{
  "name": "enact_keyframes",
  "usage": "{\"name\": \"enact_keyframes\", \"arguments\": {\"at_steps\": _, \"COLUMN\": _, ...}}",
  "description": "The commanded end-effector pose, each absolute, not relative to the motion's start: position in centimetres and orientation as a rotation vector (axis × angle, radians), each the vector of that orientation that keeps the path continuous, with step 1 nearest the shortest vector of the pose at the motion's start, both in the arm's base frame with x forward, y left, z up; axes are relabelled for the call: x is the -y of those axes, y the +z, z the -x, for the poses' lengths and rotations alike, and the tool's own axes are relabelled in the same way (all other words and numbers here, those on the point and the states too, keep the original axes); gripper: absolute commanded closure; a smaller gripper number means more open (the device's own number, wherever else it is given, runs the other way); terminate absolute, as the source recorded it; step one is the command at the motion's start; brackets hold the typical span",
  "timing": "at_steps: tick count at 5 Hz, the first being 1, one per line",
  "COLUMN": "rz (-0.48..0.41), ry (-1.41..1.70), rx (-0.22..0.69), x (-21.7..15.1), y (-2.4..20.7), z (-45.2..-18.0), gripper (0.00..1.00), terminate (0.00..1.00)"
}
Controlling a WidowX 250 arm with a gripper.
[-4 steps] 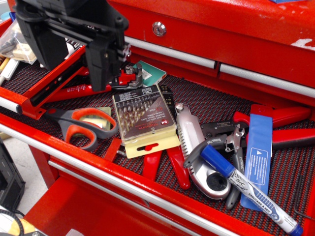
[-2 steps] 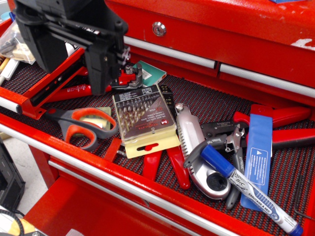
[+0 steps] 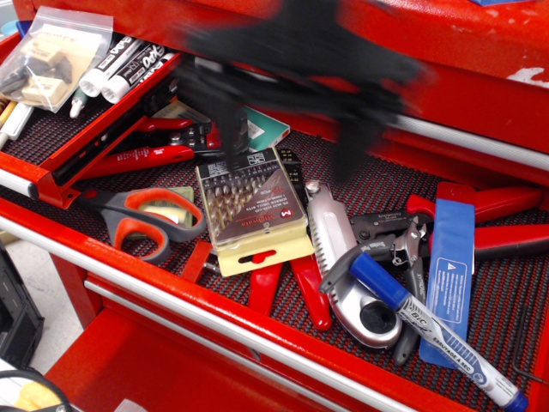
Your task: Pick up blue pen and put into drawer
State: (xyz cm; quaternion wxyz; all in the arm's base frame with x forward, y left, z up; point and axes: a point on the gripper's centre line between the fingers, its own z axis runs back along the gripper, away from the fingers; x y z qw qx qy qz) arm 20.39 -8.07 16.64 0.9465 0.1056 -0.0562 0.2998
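The blue pen (image 3: 433, 332), a white BIC marker with a dark-blue cap, lies aslant at the front right of the wide drawer, its cap resting on a silver utility knife (image 3: 343, 257). The narrow red drawer (image 3: 103, 129) with dark ribbed liner is at the upper left. My gripper (image 3: 287, 137) is a black motion-blurred shape above the back middle of the wide drawer, up and left of the pen. Its two prongs look spread apart, with nothing between them.
The narrow drawer holds a plastic bag (image 3: 51, 51) and white markers (image 3: 129, 64). The wide drawer holds scissors (image 3: 141, 219), a drill-bit case (image 3: 249, 206), red pliers (image 3: 480, 223) and a flat blue strip (image 3: 450, 266). The cabinet front (image 3: 463, 94) rises behind.
My gripper has swung fast from over the narrow drawer at the upper left to the right, above the middle of the wide drawer. The bag and white markers now show. The pen has not moved.
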Motion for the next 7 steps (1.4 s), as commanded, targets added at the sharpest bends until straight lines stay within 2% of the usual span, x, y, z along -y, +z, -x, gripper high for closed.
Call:
{"name": "enact_keyframes", "arguments": {"at_steps": 1, "rz": -0.178, "ry": 1.047, "rx": 0.142, "x": 12.5, "y": 14.6, "z": -24.5, "gripper": 0.00, "terminate": 0.00}}
{"name": "enact_keyframes", "arguments": {"at_steps": 4, "rz": -0.017, "ry": 1.203, "rx": 0.113, "x": 15.8, "y": 9.2, "z": -24.1, "gripper": 0.00, "terminate": 0.00}}
{"name": "enact_keyframes", "arguments": {"at_steps": 5, "rz": 0.042, "ry": 1.223, "rx": 0.072, "x": 15.9, "y": 7.1, "z": -23.7, "gripper": 0.00, "terminate": 0.00}}
{"name": "enact_keyframes", "arguments": {"at_steps": 7, "rz": 0.066, "ry": 1.272, "rx": 0.096, "x": 16.3, "y": 4.5, "z": -24.1, "gripper": 0.00, "terminate": 0.00}}
